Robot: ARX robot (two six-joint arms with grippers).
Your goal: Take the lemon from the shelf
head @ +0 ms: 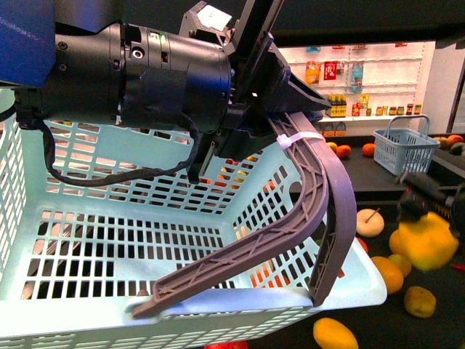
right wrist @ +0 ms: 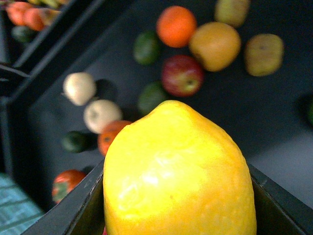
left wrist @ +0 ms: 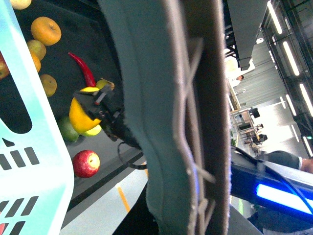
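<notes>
The bright yellow lemon (head: 429,246) hangs just above the dark tray of the shelf (head: 443,331) at the right, with my right gripper (head: 427,218) shut on it from above. In the right wrist view the lemon (right wrist: 178,171) fills the space between the black fingers (right wrist: 83,205), with the tray (right wrist: 274,112) well below it. The left wrist view shows the lemon (left wrist: 83,115) held clear of the fruit. My left gripper (head: 269,109) is shut on the grey-purple basket handle (head: 305,211) of the pale teal basket (head: 349,287), which fills the foreground.
Loose fruit lies on the tray under the lemon: an orange (head: 387,275), a yellow oval fruit (head: 335,334), a pale round one (head: 370,222), a red apple (right wrist: 182,75) and a red chili (left wrist: 83,68). A small grey-blue basket (head: 402,151) stands on the tier behind.
</notes>
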